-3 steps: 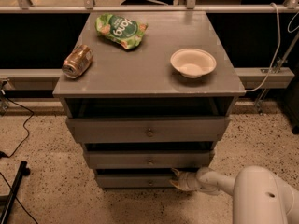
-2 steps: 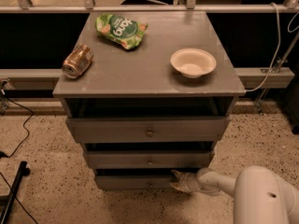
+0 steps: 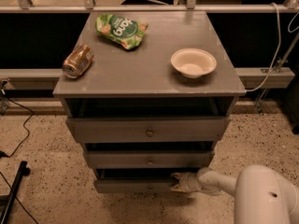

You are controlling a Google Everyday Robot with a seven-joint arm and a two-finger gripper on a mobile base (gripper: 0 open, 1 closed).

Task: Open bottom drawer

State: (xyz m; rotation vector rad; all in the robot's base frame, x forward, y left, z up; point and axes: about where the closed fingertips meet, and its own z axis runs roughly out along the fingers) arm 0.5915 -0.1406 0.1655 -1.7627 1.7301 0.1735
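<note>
The bottom drawer [image 3: 133, 186] is the lowest and narrowest grey front of the cabinet, with a tiny round knob [image 3: 150, 188]. It stands pulled out a little, with a dark gap above it. My gripper [image 3: 176, 182] is at the drawer's right end, its fingertips against the top edge of the front. The white arm [image 3: 261, 195] comes in from the lower right.
The grey cabinet top [image 3: 149, 59] holds a lying can [image 3: 77, 61], a green snack bag [image 3: 121, 30] and a white bowl [image 3: 193, 62]. The top drawer [image 3: 148, 129] and middle drawer [image 3: 149, 159] also stand slightly out. Speckled floor lies around; a black cable and stand [image 3: 14, 190] are at left.
</note>
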